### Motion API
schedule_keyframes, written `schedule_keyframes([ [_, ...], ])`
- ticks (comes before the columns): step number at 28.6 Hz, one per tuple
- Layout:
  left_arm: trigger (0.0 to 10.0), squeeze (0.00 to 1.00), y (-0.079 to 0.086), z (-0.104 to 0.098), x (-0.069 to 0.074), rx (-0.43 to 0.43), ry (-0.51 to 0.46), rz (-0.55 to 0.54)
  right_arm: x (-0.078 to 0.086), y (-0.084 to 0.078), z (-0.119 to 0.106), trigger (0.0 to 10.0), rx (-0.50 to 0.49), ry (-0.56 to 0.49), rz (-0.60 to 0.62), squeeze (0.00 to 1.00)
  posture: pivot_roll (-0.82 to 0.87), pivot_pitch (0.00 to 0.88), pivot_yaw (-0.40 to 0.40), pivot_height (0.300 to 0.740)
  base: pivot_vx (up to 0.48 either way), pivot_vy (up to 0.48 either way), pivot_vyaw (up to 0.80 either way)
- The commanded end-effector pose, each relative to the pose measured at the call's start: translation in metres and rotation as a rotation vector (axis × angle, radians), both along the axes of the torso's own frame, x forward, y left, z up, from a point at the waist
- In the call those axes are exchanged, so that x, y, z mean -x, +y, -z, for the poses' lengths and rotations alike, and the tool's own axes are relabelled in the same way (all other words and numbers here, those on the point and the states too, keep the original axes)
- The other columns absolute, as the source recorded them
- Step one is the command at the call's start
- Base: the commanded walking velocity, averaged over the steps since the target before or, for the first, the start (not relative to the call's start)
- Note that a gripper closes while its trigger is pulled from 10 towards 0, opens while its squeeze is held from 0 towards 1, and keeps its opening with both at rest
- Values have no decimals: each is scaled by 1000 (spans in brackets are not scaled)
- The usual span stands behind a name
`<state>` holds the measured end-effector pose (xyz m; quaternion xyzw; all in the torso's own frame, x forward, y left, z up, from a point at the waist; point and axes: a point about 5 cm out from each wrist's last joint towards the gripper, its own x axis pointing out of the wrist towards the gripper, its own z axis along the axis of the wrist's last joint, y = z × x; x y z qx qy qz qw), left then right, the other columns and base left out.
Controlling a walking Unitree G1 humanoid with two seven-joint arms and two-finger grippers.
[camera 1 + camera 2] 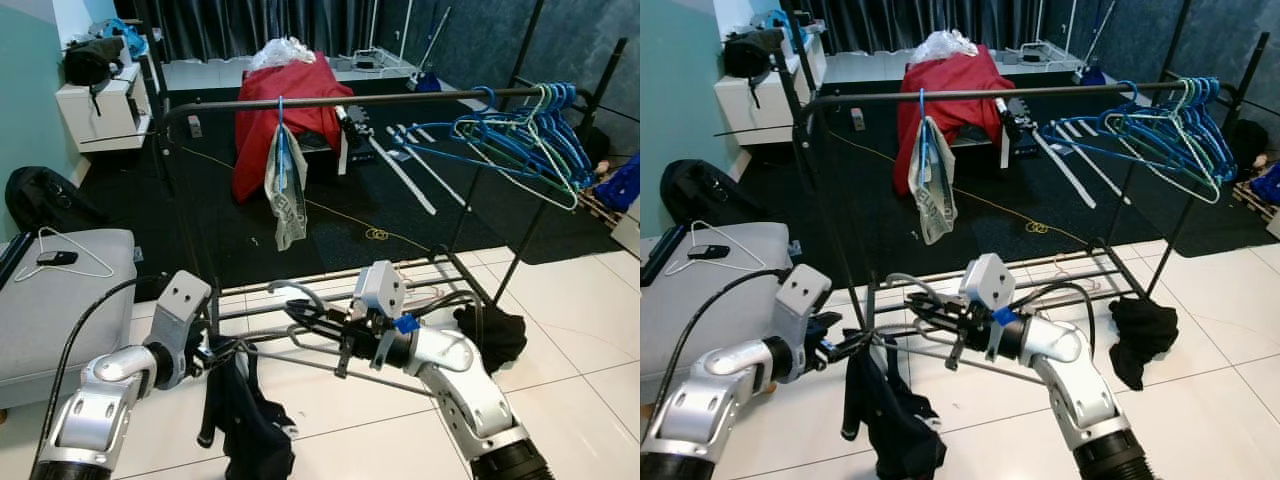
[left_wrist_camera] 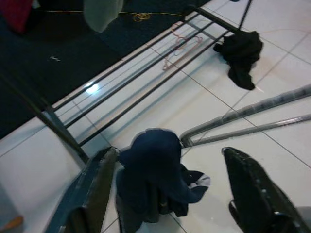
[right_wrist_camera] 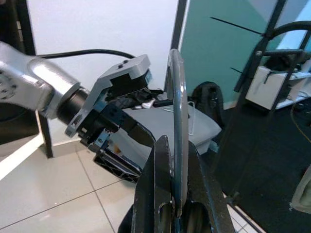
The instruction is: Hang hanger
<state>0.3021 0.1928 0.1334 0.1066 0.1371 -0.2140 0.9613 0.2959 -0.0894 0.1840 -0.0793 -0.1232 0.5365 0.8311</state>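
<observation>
No legible text, labels or nos. anywhere, except partly legible lettering on the grey garment on the rail.

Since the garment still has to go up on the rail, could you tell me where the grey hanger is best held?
Grip the grey hanger at the base of its hook, coming from the robot's right, as the right end effector does: the hook rises free above the fingers, while the dark garment covers the left shoulder by the left end effector.

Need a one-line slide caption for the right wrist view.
Right gripper clamped on the grey hanger's hook, left gripper facing it across the white tiled floor.
</observation>
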Motion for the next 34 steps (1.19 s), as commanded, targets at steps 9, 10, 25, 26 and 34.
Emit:
schedule_keyframes([
  [9,10000,0,-6,-15,-1,123,-41,-244,-5,2,-34,0,-100,-71,27,0,-98,102,-20,740,0,0,0],
  [10,10000,0,-6,-15,-1,123,-41,-244,-5,2,-34,0,-100,-71,27,0,-98,102,-20,740,0,0,0],
  [25,10000,0,17,-1,23,95,107,-224,-3,1,-33,0,-51,-4,-129,0,-111,115,17,740,0,0,0],
  [26,10000,0,26,0,31,109,128,-243,-3,-1,-33,0,-41,-3,-151,0,-106,120,13,740,0,0,0],
  [34,10000,0,48,4,63,170,228,-260,-5,-9,-39,0,-14,-27,-204,0,-88,125,-21,740,0,0,0],
])
